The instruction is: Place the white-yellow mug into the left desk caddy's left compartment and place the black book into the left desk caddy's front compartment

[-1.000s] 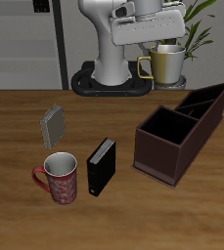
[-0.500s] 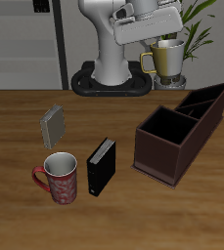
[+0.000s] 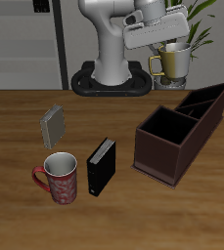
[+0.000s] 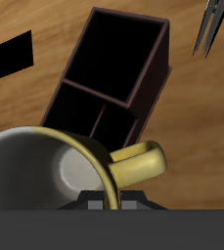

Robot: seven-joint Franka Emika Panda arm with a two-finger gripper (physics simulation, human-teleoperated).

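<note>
The white-yellow mug hangs in the air high above the table's back, tilted, with my gripper shut on its rim. In the wrist view the mug fills the foreground, its yellow handle sticking out, and the left desk caddy lies below it. The dark maroon caddy stands on the table, nearer the front than the mug. The black book stands upright on the table, well away from the gripper.
A red patterned mug stands beside the black book near the front edge. A small grey book stands farther back. The robot's base and a potted plant are at the back.
The gripper has carried the white-yellow mug sideways toward the caddy's side, slightly higher, and tilted it. Nothing on the table moved.
</note>
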